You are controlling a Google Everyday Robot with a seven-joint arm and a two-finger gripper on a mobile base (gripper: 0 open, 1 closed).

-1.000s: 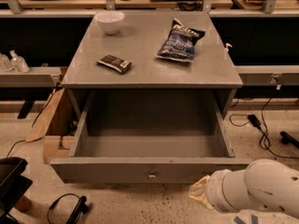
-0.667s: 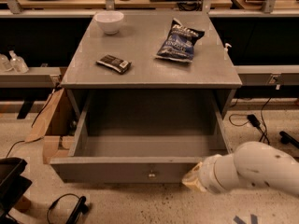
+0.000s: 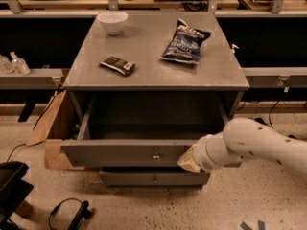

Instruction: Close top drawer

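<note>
The gripper [image 3: 188,160] sits at the end of the white arm [image 3: 259,145], which reaches in from the right. Its tan tip is against the front panel of the top drawer [image 3: 115,153], just right of the drawer's knob [image 3: 156,155]. It is closed. The drawer stands pulled out from the cabinet [image 3: 144,78], its front forward of the cabinet's edge and its inside in shadow. Directly below the drawer a narrower lower drawer [image 3: 129,178] shows its front. Above the drawer, on the cabinet's top, lie a dark packet [image 3: 117,65] towards the left, a blue chip bag [image 3: 185,41] towards the right, and a white bowl [image 3: 112,22] at the far left corner. Left of the drawer, cardboard [image 3: 50,126] leans against the cabinet's side.
</note>
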